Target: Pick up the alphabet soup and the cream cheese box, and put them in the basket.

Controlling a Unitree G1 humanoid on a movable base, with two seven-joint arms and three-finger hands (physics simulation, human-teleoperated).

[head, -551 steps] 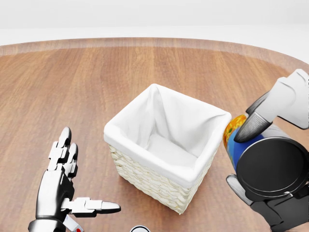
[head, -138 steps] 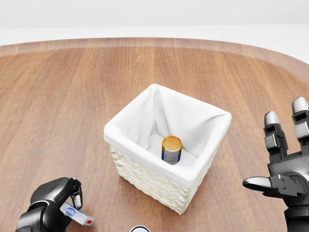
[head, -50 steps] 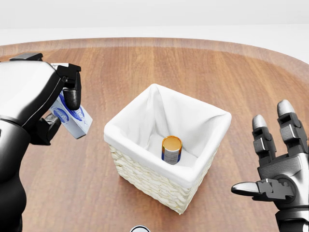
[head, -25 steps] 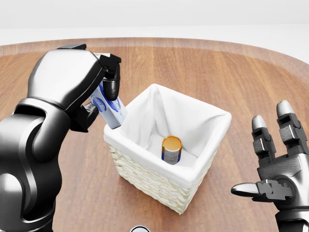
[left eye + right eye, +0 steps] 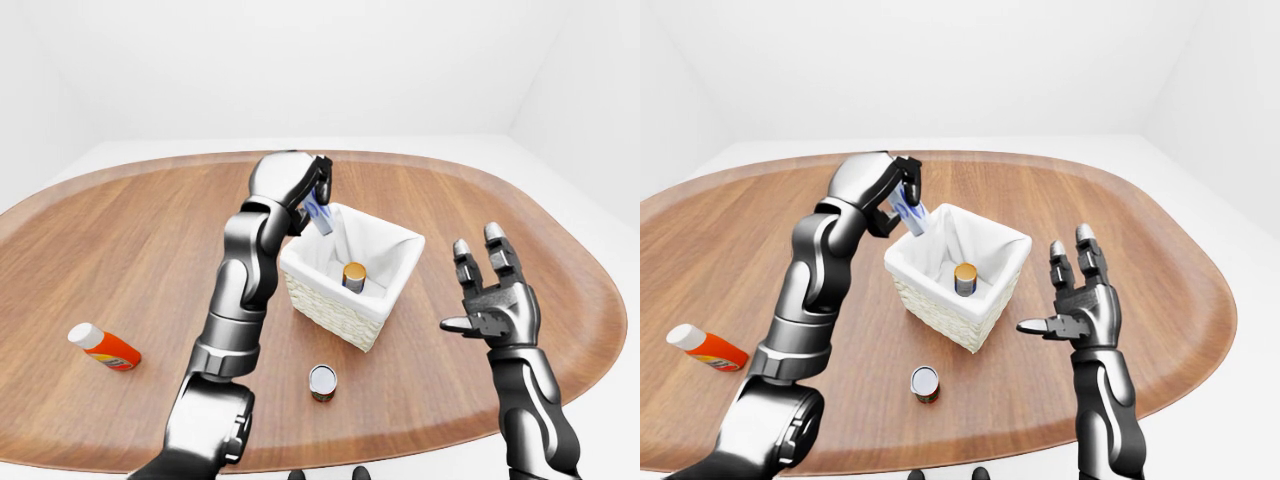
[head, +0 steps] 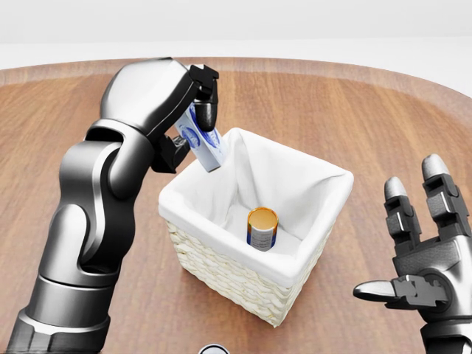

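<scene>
on the wooden bench (image 5: 150,260), far left in the left-eye view, an orange bottle (image 5: 103,347) lies on its side. the left hand (image 6: 173,110) has its fingers clamped on the cream cheese box (image 6: 200,141) — tilted over the basket (image 6: 221,265) rim. the soup can (image 6: 262,228) stands upright inside. a small can (image 5: 322,381) stands below the basket. right hand (image 6: 424,258) — fingers spread wide, empty.

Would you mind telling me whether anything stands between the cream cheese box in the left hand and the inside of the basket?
Nothing visible does. The left hand holds the cream cheese box tilted over the basket rim; only the alphabet soup stands inside, lower down.
</scene>
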